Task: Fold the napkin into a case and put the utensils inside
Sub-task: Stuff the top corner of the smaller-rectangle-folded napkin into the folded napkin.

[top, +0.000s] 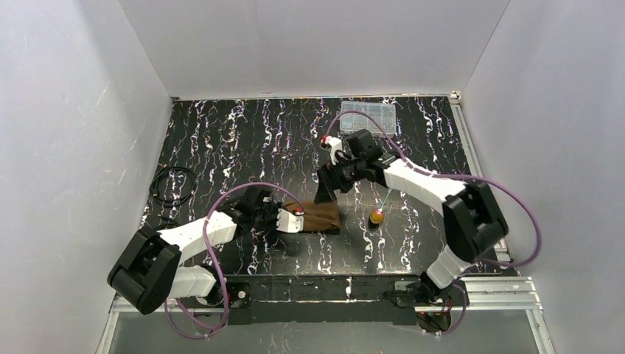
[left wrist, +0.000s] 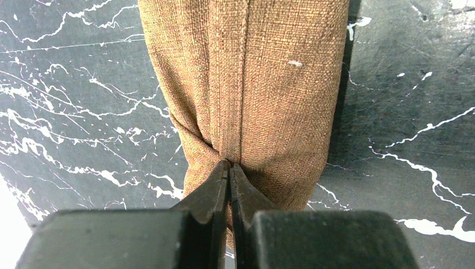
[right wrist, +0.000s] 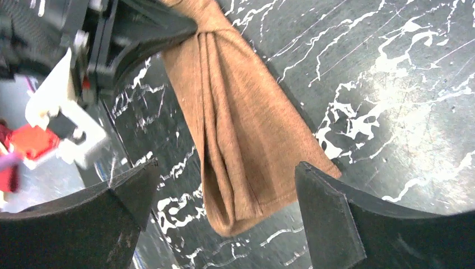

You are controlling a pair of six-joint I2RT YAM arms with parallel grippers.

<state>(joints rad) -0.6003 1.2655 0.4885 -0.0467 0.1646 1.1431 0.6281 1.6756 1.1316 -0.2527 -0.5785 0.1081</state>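
Your left claw (left wrist: 229, 167) is pressed together, pinching one end of the folded napkin (left wrist: 252, 84). Your right claw (right wrist: 226, 171) hangs spread wide over it, holding nothing.

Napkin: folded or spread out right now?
Folded. The napkin lies as a narrow layered strip with lengthwise creases; the left gripper pinches one end.

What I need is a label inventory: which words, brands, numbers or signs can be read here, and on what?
None can be read.
The napkin is plain cloth with no tag showing.
The clear box is too small to show any print.
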